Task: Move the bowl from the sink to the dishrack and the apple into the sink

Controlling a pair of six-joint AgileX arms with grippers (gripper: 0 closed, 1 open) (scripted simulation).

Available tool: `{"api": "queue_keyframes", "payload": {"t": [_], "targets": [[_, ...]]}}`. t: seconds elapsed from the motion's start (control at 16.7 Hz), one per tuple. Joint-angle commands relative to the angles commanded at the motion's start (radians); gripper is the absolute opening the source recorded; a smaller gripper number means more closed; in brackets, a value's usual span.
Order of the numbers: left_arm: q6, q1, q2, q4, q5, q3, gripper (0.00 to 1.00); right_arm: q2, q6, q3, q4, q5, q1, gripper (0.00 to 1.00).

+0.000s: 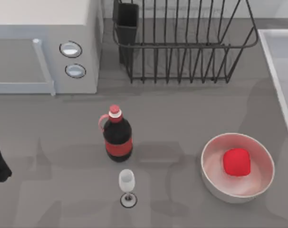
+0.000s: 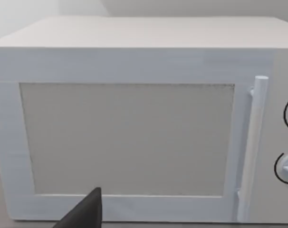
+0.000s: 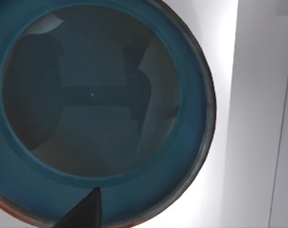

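Grey tabletop (image 1: 191, 114) spreading under everything. White box-shaped microwave (image 1: 44, 42) at far left of top view, two round dials on its front; seen head-on from left wrist view (image 2: 129, 137), with a vertical handle. Black wire dishrack of upright bars (image 1: 182, 47) at the back, beside the microwave, black rectangular utensil cup in its left corner. Pale white-grey sink with a raised rim (image 1: 277, 71) along the right edge, partly cut off. Round teal-blue bowl with a thin red-orange rim line (image 3: 96, 109) lying on the sink's white floor (image 3: 220, 142), viewed from directly above by right wrist camera. Whitish-silver bowl (image 1: 213, 178) front right, near the sink, holding small bright red blocky apple (image 1: 237, 162). Dark cola bottle with red cap and label (image 1: 118, 137) mid-table; clear wine glass (image 1: 127, 183) just in front. Left arm parked at left edge. Grip state of both end effectors: cannot tell.
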Motion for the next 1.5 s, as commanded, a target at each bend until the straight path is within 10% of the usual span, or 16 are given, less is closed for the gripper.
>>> {"api": "queue_keyframes", "payload": {"t": [1.08, 1.5], "targets": [[0.0, 0.0, 0.0, 0.0, 0.0, 0.0, 1.0, 0.139, 0.008, -0.131, 0.27, 0.003, 0.007, 1.0], [0.0, 0.0, 0.0, 0.0, 0.0, 0.0, 1.0, 0.139, 0.008, -0.131, 0.27, 0.003, 0.007, 0.47]]}}
